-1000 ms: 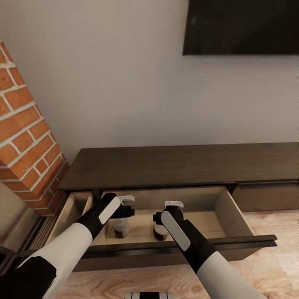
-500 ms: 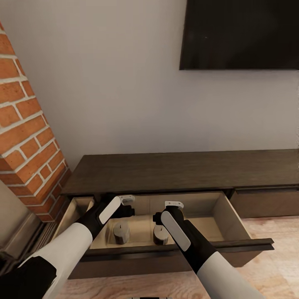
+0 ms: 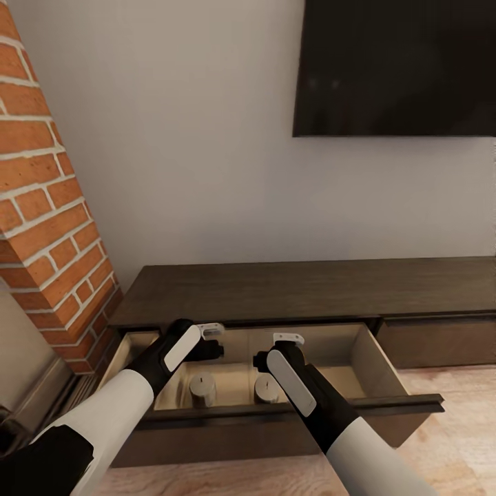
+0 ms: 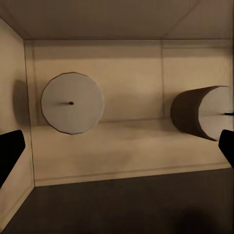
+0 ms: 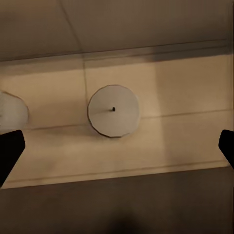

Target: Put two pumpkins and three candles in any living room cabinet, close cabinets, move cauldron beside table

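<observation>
Now | candles [image 3: 202,390] upright (wicks up) in cabinet [image 3: 275,289] drawer | both grippers released

My two arms have glossy white shells over the forearms that narrow into matte black wrist sections, and each black wrist carries a long, rounded white inlay panel running along its top. At the end of the left arm's wrist sits a small pale grey bracket on the left gripper [image 3: 210,342], and the right gripper [image 3: 275,350] wears a matching pale grey plate with two tiny dark screw dots. Through the wrist cameras I see my fingertips [image 4: 9,153] as plain, unmarked black wedges.
</observation>
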